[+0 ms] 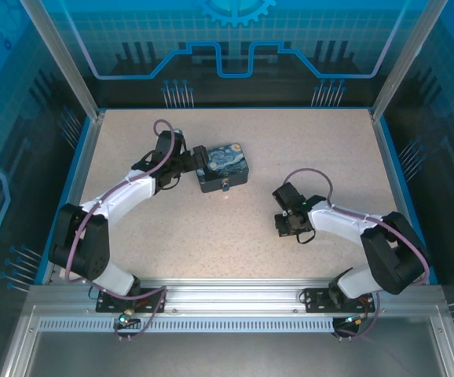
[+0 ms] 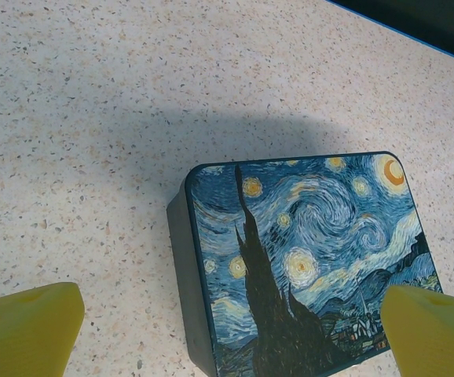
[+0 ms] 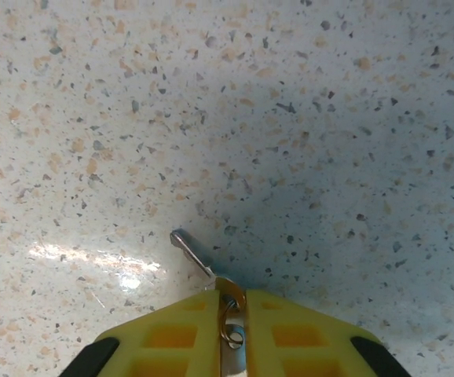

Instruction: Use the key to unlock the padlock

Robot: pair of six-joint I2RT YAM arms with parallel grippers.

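Note:
The key (image 3: 195,253) is thin and silvery, with a small ring at its head. My right gripper (image 3: 231,302) is shut on that head, the blade sticking out ahead and to the left, just over the speckled table. From above, the right gripper (image 1: 283,228) hangs low over the table right of centre. The padlock (image 1: 225,186) is a tiny speck on the near side of the painted tin box (image 1: 221,166). My left gripper (image 1: 192,166) stands open at the box's left end, its yellow fingers (image 2: 27,330) wide to either side of the box (image 2: 305,259).
The speckled tabletop (image 1: 235,228) is bordered by blue walls and metal posts at the back and sides. An aluminium rail (image 1: 227,302) carrying both arm bases runs along the near edge.

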